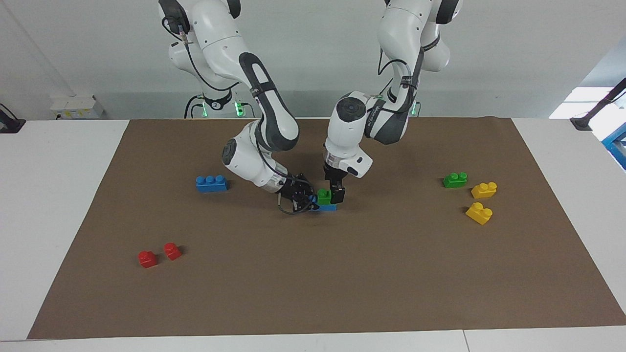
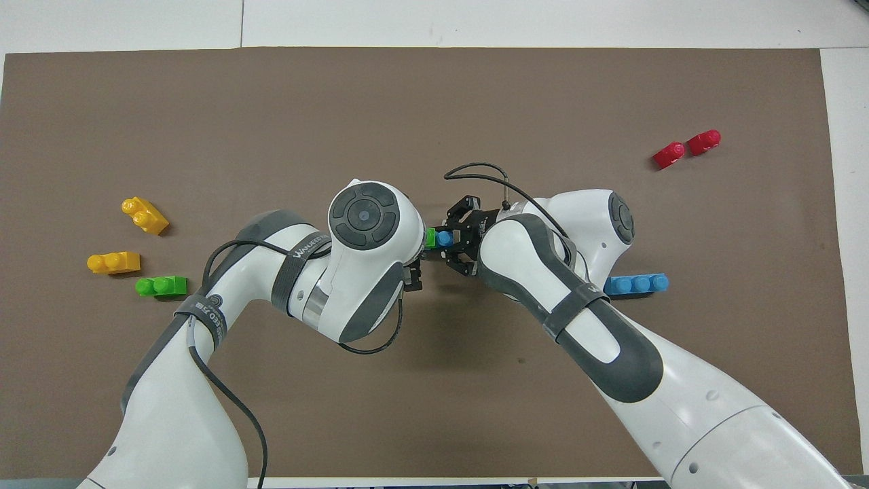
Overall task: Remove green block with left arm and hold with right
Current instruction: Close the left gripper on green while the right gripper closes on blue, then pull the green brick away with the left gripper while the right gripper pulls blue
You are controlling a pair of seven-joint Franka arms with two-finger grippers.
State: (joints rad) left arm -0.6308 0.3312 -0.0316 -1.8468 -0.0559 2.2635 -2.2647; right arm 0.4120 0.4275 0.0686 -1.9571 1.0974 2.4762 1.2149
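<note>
At the middle of the brown mat on the table (image 1: pixel 63 195), two white arms meet over a small stack of toy bricks. The green block (image 1: pixel 324 196) sits on top of a blue brick (image 1: pixel 326 208), studs up, at the end of that brick toward the left arm's side of the table; from overhead only a sliver of green (image 2: pixel 430 237) shows beside one blue stud (image 2: pixel 444 238). Its long axis cannot be read, since both pincers crowd it.

The left pincer (image 1: pixel 332 195) comes down nearly upright from its wrist, its black fingers (image 1: pixel 337 194) wide open near the green block, not gripping it. The right pincer (image 1: pixel 305 199) reaches in low and tilted from the right arm's end, fingers closed on the blue brick at its other end; in the overhead view its black frame (image 2: pixel 461 234) sits just beside the blue stud.

A second green brick (image 1: pixel 455 180) lies well apart toward the left arm's end, long axis running roughly along the table's length, with two yellow bricks (image 1: pixel 483 189) near it. A three-stud blue brick (image 1: pixel 211 183) rests toward the right arm's end, and two red bricks (image 1: pixel 147 258) lie farther from the robots on that same end.
</note>
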